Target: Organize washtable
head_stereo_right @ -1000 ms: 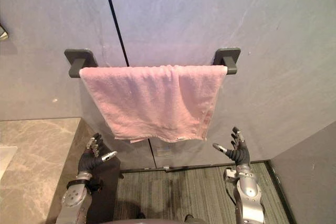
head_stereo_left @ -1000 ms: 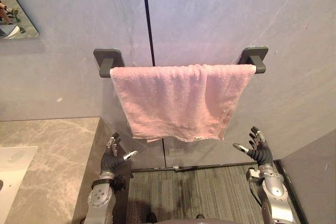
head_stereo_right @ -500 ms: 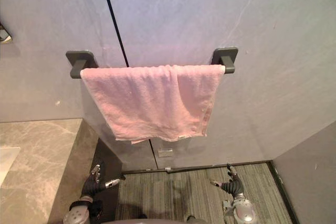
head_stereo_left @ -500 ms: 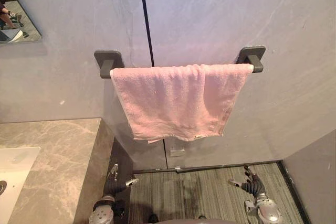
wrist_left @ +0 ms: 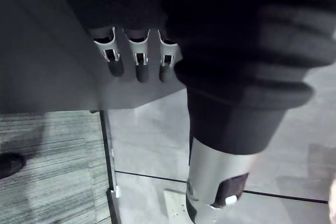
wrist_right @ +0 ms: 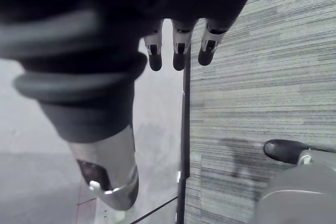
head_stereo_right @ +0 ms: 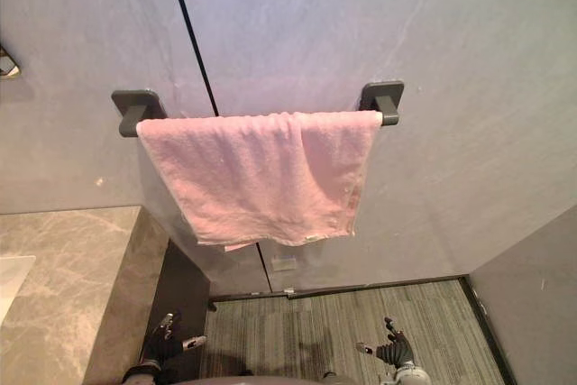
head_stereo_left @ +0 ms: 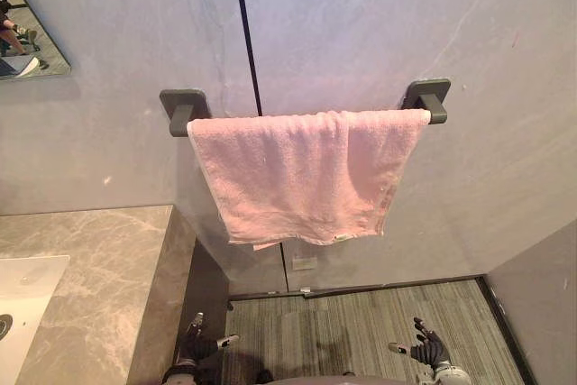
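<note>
A pink towel [head_stereo_left: 302, 176] hangs spread over a dark wall rail [head_stereo_left: 427, 97], its lower edge uneven and a small tag at the bottom right. Both hands sit below it, well above the floor. My left hand [head_stereo_left: 198, 347] shows at the bottom edge beside the counter's side, fingers straight, holding nothing; its fingers [wrist_left: 137, 61] appear relaxed in the left wrist view. My right hand [head_stereo_left: 425, 352] is at the bottom right over the striped floor, open and holding nothing, with fingers [wrist_right: 178, 51] extended in the right wrist view.
A marble counter [head_stereo_left: 86, 268] with a white basin [head_stereo_left: 22, 299] stands at the left. A mirror corner [head_stereo_left: 22, 38] is at the upper left. Grey wall panels meet at a dark seam [head_stereo_left: 248, 42]. Striped grey flooring [head_stereo_left: 361, 326] lies below, with a low wall at right.
Both hands have dropped from just under the towel down to the bottom edge of the eye views. The towel stays on the rail.
</note>
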